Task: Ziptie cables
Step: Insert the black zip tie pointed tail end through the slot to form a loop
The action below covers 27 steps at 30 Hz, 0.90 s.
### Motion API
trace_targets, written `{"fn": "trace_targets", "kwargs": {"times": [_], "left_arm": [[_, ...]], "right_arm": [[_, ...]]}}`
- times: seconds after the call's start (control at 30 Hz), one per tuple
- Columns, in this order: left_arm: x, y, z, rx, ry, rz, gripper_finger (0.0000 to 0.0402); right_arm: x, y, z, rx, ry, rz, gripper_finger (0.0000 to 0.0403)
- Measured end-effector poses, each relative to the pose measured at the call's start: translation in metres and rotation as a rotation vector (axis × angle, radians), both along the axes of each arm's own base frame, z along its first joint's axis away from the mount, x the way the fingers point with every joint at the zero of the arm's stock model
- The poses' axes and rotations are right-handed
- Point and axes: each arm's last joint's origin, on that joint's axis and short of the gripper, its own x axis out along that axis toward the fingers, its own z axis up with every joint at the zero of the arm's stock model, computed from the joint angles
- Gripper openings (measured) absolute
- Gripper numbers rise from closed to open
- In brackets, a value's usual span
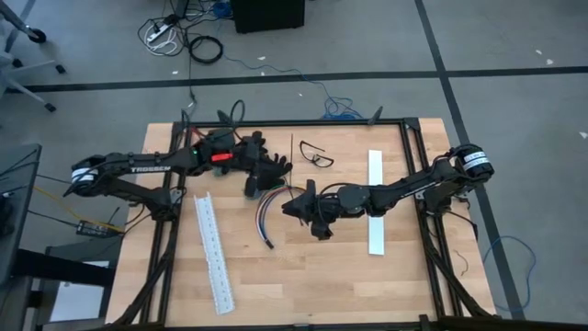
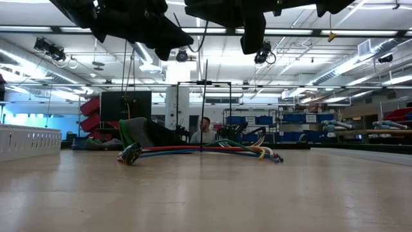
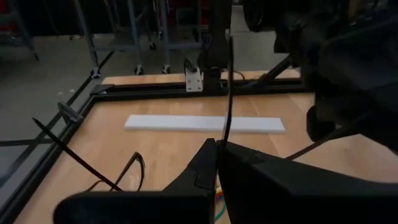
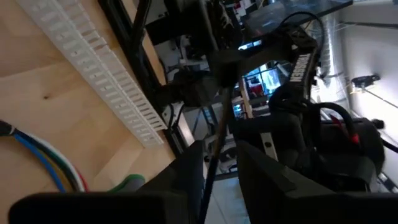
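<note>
The cables (image 1: pixel 265 213) are a bundle of coloured wires lying on the wood near the table's middle, also seen in the low view (image 2: pixel 206 151) and the right wrist view (image 4: pixel 50 163). A thin black zip tie (image 1: pixel 292 161) stands upright just behind them (image 2: pixel 206 103). My left gripper (image 1: pixel 283 167) comes from the table's left and is shut on this zip tie. My right gripper (image 1: pixel 292 204), reaching in from the right, is slightly open. Its fingers stand on either side of the same strip (image 4: pixel 217 140). My left gripper pinches the black zip tie (image 3: pixel 228 134) between its two fingertips, coming roughly level from the table's left, with the fingers across the strip. The strip rises upright above the fingers. Its part below them is hidden by the gripper itself.
A pair of black-framed glasses lies toward the far edge. A long white slotted strip (image 1: pixel 213 253) lies on the left half and a flat white strip (image 1: pixel 375 202) on the right. A dark metal frame (image 1: pixel 276 124) borders the table.
</note>
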Motion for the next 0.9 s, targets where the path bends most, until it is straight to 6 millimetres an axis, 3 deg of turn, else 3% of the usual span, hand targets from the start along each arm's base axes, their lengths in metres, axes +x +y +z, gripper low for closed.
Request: {"fn": "trace_targets", "kwargs": {"times": [0.3,0.9], "left_arm": [[0.020,0.006,-0.003,0.037,-0.021,-0.013,0.0000],[0.023,-0.001,0.005,0.040,-0.095,-0.081,0.0000]], "right_arm": [[0.000,0.000,-0.002,0.032,0.013,-0.001,0.0090],[0.000,-0.003,-0.003,0.056,0.024,-0.036,0.0073]]}}
